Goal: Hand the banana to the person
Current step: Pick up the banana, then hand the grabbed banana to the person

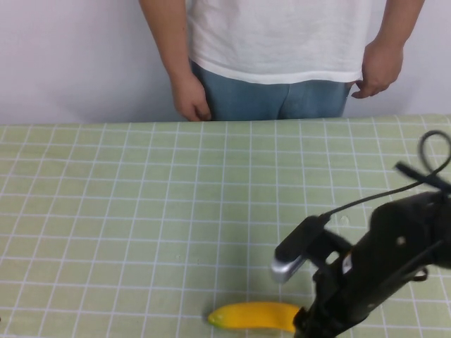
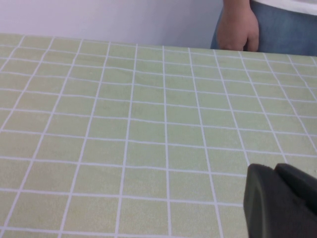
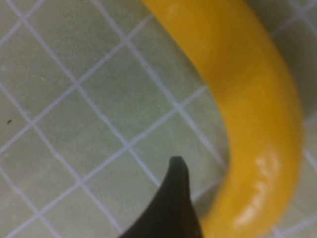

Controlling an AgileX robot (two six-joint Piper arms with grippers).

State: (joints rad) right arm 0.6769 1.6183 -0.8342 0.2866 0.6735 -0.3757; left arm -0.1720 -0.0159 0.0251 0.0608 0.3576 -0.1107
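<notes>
The banana (image 1: pixel 255 316) is bright yellow and lies on the green checked tablecloth at the near edge, right of centre. My right gripper (image 1: pixel 304 325) is down over the banana's right end. In the right wrist view one dark fingertip (image 3: pixel 176 171) stands close beside the banana (image 3: pixel 252 109). The other finger is out of view past the fruit, so the jaws look open around it. The person (image 1: pixel 275 42), in a white T-shirt and jeans, stands behind the far edge with both hands hanging down. My left gripper (image 2: pixel 277 171) hovers low over the cloth, its fingers together and empty.
The checked tablecloth (image 1: pixel 141 211) covers the whole table. A white wall is behind the person. The right arm's black cable (image 1: pixel 430 158) loops up at the right edge. The person's hand (image 2: pixel 240 29) shows at the far edge in the left wrist view.
</notes>
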